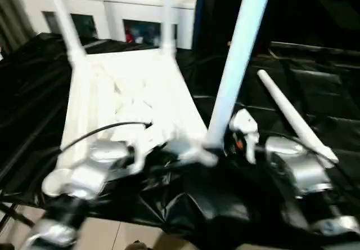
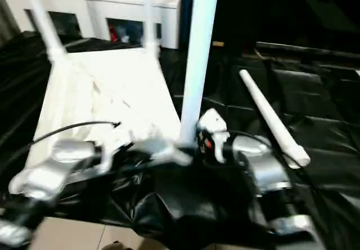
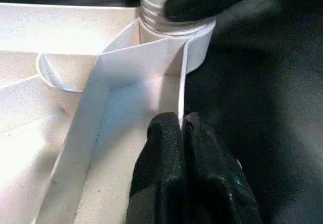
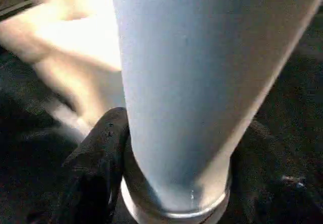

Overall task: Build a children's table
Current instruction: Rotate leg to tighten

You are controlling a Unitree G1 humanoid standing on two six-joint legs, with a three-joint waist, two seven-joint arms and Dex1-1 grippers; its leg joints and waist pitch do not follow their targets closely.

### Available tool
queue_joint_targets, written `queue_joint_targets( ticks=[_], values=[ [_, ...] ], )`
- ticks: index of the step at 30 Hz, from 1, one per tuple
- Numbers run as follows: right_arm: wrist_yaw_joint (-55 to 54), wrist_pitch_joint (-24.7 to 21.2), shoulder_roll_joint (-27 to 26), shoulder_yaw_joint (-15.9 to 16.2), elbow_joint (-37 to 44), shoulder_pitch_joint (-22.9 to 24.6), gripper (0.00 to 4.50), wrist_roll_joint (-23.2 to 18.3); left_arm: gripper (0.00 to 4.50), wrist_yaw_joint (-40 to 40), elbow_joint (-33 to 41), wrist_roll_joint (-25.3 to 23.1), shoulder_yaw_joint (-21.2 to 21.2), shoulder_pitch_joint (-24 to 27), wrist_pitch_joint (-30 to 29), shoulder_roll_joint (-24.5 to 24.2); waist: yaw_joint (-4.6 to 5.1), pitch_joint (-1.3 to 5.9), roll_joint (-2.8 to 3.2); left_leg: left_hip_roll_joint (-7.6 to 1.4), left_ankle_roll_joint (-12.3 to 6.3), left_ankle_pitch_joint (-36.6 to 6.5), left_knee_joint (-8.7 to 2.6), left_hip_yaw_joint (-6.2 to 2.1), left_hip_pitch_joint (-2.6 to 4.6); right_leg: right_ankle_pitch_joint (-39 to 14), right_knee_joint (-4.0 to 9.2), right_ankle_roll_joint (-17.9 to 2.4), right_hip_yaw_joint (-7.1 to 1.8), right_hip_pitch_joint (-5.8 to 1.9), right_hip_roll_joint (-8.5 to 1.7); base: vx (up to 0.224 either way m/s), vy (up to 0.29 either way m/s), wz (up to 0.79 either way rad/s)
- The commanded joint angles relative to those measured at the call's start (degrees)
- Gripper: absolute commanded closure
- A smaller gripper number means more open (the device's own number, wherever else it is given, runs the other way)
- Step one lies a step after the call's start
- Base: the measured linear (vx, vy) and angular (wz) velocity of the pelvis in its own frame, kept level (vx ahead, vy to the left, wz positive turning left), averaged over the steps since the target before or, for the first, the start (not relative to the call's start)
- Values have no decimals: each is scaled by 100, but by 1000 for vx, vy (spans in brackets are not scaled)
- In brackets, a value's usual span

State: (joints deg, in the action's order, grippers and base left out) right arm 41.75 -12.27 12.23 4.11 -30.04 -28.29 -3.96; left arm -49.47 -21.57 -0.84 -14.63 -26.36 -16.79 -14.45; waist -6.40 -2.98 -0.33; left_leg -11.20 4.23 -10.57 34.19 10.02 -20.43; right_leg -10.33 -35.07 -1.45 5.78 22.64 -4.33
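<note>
The white plastic table top (image 1: 129, 101) lies ribbed side up on black sheeting (image 1: 292, 81), two legs standing at its far corners. The left gripper (image 3: 182, 128) pinches its near rim; the right gripper (image 4: 171, 183) clasps an upright white tube leg (image 1: 239, 53) at its near corner socket. A loose leg (image 1: 295, 117) lies beside it; a white cabinet (image 1: 112, 5) stands beyond

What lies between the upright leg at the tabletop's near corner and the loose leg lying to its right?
In the left eye view, the right gripper and black sheeting lie between the upright leg and the loose leg.
</note>
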Motion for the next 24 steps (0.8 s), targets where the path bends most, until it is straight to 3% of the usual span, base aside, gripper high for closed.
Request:
queue_joint_targets(
  ticks=[1,2,6,8,12,13,15,16,21,24],
  values=[
    [-117,-86,-550,444,-170,-23,188,-122,450,822,14,89,94,-348,-47,482,56,303,-30,-168,82,-1704,-419,-106,96,-3201,686,-428,-256,-209,-484,0,0,0],
    [-839,-145,-928,229,-506,-228,189,-137,450,1154,-146,51,93,-489,-102,776,69,306,-38,-164,50,-1681,-419,-113,84,-3253,705,-349,-257,-215,-492,0,0,0],
    [-1370,-97,-1245,112,-729,-415,189,-72,450,1239,-168,-9,48,-559,-116,982,129,336,-25,-170,-44,-1592,-441,-126,53,-2895,672,-390,-274,-217,-477,0,0,0],
    [-1505,-23,-1393,30,-851,-504,121,-1,450,1239,-194,-79,22,-579,-83,1034,132,348,-37,-185,-86,-1478,-447,-118,30,-2570,626,-483,-298,-227,-472,0,0,0],
    [-1475,21,-1397,-20,-868,-548,112,3,450,1178,-229,-117,-14,-581,60,961,113,368,-43,-190,-160,-1213,-438,-96,8,-2021,545,-675,-329,-253,-476,0,0,0],
    [-1475,21,-1397,-20,-868,-548,85,3,450,1178,-229,-117,-14,-581,60,961,110,367,-36,-192,-167,-1178,-438,-93,4,-1958,535,-698,-331,-254,-475,0,0,0],
    [-1799,270,-1294,-19,-822,-533,72,183,450,1199,-268,-120,-15,-596,85,968,106,373,-30,-190,-176,-1071,-430,-80,2,-1763,512,-777,-338,-258,-471,0,0,0],
    [-1941,309,-1262,-85,-769,-513,72,178,450,1228,-302,-124,-4,-609,111,990,110,373,-74,-188,-188,-1045,-431,-73,-2,-1735,513,-779,-340,-261,-468,0,0,0],
    [-2136,283,-1108,-550,-34,-187,72,-98,450,1511,-520,-252,55,-629,364,1123,51,370,-35,-205,-222,-1052,-432,-64,40,-1648,509,-770,-360,-236,-467,0,0,0],
    [-1991,16,-900,-752,685,156,72,-271,450,1726,-570,-270,169,-632,551,1148,24,399,-32,-215,-292,-861,-429,-82,-12,-1219,455,-745,-365,-283,-452,0,0,0]
  ],
)
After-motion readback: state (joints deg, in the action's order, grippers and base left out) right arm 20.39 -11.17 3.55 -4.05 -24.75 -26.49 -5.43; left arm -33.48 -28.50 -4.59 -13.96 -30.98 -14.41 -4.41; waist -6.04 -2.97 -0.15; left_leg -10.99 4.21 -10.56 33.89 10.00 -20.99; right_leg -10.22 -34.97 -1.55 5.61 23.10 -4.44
